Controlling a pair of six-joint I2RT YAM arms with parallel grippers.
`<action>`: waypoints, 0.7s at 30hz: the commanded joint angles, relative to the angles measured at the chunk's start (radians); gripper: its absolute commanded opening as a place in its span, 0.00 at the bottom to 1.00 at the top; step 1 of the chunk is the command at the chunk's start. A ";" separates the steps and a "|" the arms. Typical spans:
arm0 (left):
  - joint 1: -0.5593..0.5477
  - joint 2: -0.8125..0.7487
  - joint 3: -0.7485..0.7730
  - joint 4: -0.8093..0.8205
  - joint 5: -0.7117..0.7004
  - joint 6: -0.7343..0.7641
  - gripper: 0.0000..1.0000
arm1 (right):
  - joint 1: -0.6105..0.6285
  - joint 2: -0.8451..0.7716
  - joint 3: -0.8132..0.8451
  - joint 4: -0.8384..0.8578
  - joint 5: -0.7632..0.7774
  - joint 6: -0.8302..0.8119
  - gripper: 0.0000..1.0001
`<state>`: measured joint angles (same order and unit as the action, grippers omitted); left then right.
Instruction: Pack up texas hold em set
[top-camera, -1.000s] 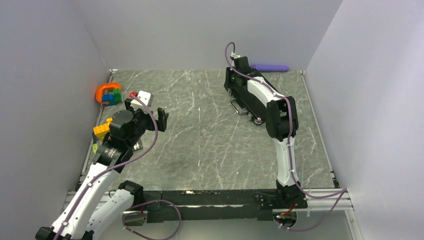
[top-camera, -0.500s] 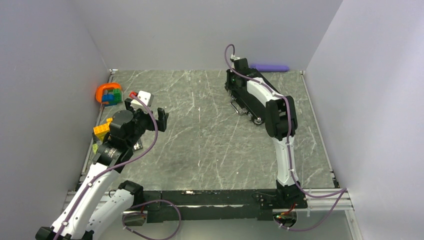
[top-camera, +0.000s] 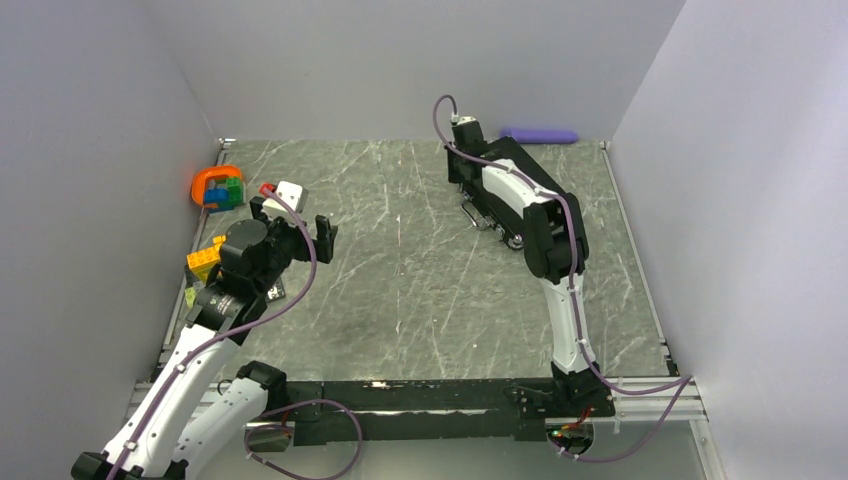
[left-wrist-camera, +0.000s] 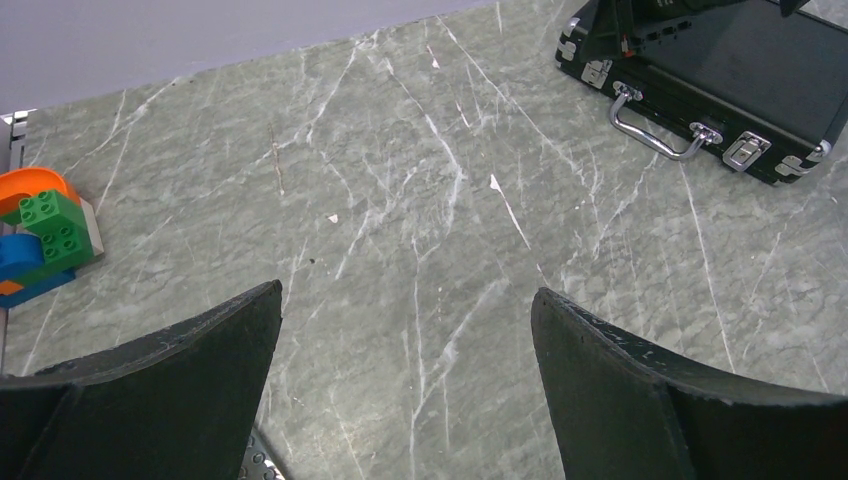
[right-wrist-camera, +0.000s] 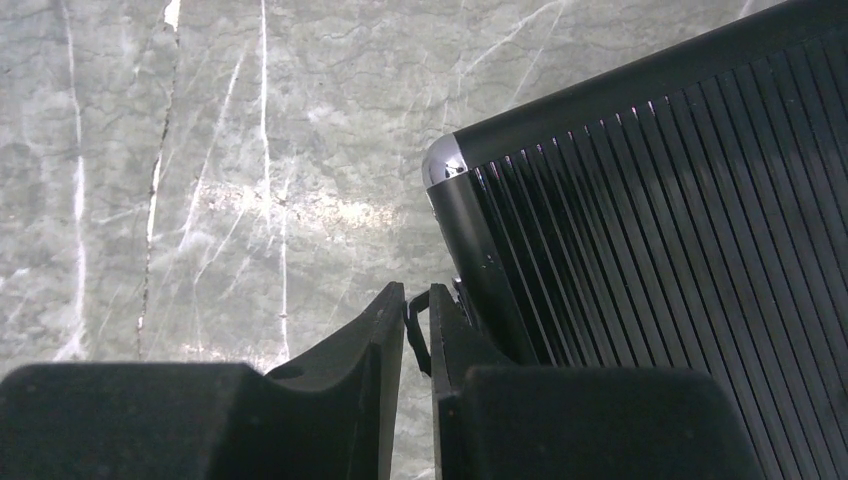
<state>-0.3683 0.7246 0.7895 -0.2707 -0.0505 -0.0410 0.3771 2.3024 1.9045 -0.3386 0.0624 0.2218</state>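
Flat black briefcase (right-wrist-camera: 650, 200) with silver corners, far right on grey marble table (left-wrist-camera: 420, 200), right gripper (right-wrist-camera: 417, 295) closed tight against its side wall, hold unclear, left gripper (left-wrist-camera: 405, 300) gaping empty; liable to skid under slipping, shallow pinch.

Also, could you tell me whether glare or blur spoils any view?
Top external: even light, sharp. Left wrist: sharp; the briefcase handle glints. Right wrist: glare on the table beside the briefcase; the right tool is dark, slightly soft.
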 joint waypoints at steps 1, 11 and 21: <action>-0.004 0.002 0.010 0.024 -0.010 -0.001 0.98 | 0.046 0.012 -0.018 -0.054 0.062 -0.025 0.17; -0.004 0.008 0.011 0.022 -0.009 0.000 0.98 | 0.108 0.052 -0.004 -0.086 0.155 -0.066 0.17; -0.004 0.012 0.013 0.020 -0.008 0.001 0.98 | 0.123 0.074 0.003 -0.102 0.140 -0.073 0.18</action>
<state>-0.3683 0.7372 0.7895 -0.2707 -0.0509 -0.0410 0.4591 2.3207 1.9072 -0.3328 0.2852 0.1329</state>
